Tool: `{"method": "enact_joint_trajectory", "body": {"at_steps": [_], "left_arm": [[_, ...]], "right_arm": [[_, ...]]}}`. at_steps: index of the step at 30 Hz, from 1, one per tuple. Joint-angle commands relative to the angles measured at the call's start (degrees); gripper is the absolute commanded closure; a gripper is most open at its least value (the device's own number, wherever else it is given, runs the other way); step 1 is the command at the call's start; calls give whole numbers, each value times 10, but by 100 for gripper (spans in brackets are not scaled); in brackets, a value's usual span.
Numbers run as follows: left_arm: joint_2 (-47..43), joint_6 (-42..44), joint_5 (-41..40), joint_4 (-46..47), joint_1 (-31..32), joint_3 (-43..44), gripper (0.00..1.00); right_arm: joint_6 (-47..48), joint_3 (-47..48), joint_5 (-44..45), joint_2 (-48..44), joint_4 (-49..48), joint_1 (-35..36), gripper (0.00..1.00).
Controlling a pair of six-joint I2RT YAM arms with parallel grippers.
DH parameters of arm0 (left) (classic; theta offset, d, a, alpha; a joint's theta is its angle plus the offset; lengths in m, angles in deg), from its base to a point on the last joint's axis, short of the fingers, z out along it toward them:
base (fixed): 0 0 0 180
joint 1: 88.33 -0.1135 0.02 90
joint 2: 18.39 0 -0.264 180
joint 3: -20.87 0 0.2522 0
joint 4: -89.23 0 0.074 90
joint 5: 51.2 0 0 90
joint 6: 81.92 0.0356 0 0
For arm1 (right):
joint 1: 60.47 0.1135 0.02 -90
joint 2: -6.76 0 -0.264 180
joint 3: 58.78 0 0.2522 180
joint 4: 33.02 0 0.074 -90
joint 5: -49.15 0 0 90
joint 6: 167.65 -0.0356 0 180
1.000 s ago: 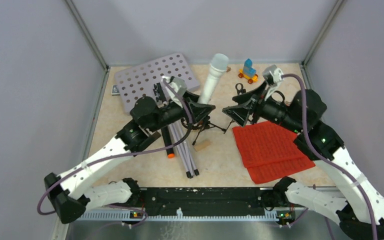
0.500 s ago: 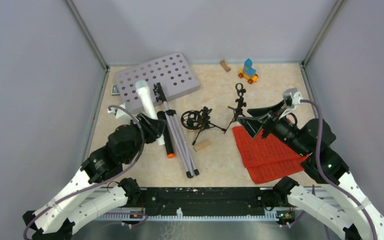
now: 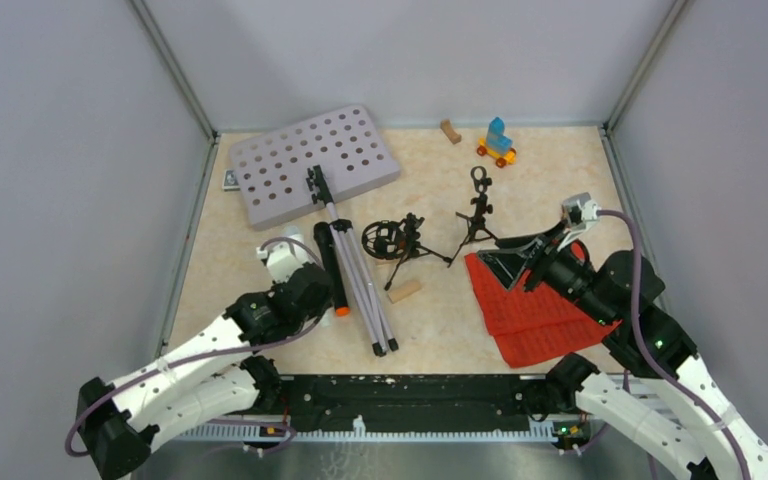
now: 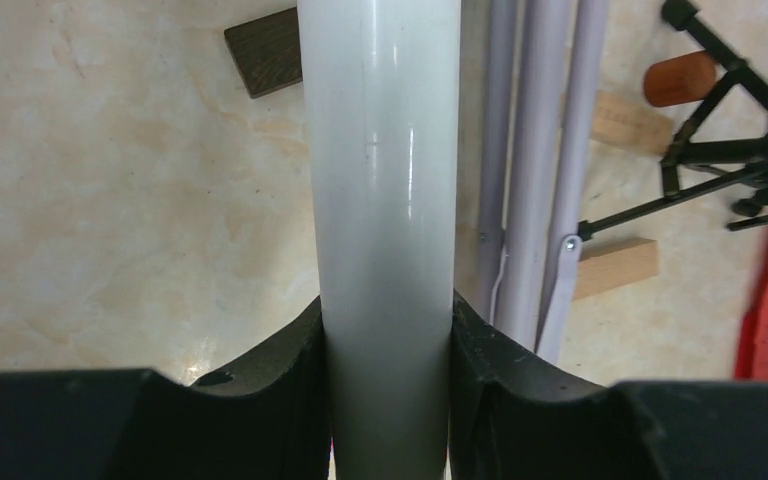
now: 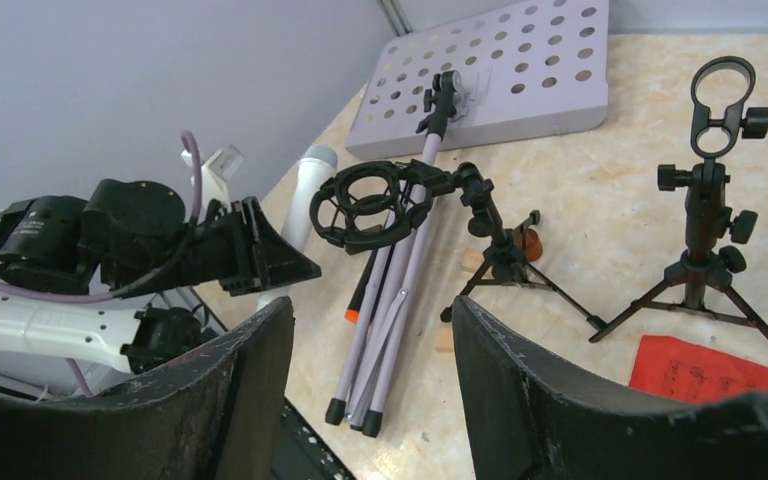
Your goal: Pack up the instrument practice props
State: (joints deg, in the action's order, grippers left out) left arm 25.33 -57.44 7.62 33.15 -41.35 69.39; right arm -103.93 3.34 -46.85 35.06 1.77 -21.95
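The white tube is at the near left of the table, clamped between the jaws of the left end effector. It runs just beside the folded silver tripod legs and the black microphone. Whether it rests on the table or hangs clear, I cannot tell. Over on the right, the right end effector is released and empty above the far corner of the red folded cloth, near the small black tripod. I'd judge the tube is the piece being gathered. No case is in sight, so the next move calls for letting it go on the table beside those legs.
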Motion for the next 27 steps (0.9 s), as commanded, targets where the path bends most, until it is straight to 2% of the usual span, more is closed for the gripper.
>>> {"method": "enact_joint_trajectory", "body": {"at_steps": [1,5,9,19,27], "left_arm": [[45,25,-34,58,-7,-13,100],[92,55,-2,90,-61,-19,100],[116,110,49,165,-133,-42,100],[200,185,65,287,-142,-46,100],[275,186,72,318,-147,-38,100]], "right_arm": [[-9,-10,4,-4,1,4,41],[-10,-15,-3,-5,4,3,41],[-4,-14,-5,-8,16,4,41],[-3,-33,7,-28,18,4,41],[-4,-29,6,-27,25,3,41]]}}
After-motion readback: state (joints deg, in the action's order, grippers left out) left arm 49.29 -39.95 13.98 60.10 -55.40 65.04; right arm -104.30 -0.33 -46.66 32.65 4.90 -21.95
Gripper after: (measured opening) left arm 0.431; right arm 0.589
